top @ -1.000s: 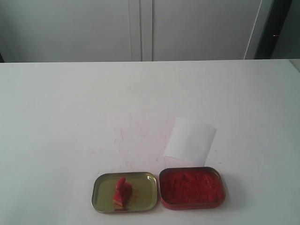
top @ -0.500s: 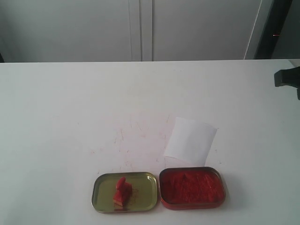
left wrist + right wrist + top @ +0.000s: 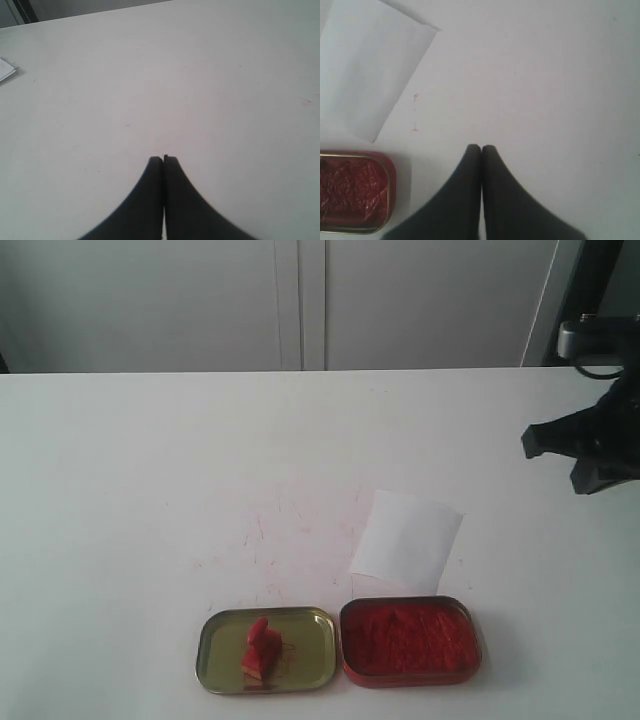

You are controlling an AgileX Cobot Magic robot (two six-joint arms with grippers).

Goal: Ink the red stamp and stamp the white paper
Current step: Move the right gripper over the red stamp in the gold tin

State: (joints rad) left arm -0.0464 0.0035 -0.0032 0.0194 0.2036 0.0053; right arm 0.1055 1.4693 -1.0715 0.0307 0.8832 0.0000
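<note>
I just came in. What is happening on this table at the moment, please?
Nothing is being held yet. The red stamp lies in a shallow gold tin, right beside the tin of red ink. The white paper lies just behind the ink tin, and I see no imprint on it. The right gripper is shut and empty above the table, near the paper. The left gripper is also shut, over bare table.

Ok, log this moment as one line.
stamp: lying in gold lid | paper: no imprint visible | ink tin: open | right gripper: shut, empty | left gripper: shut, empty
</note>
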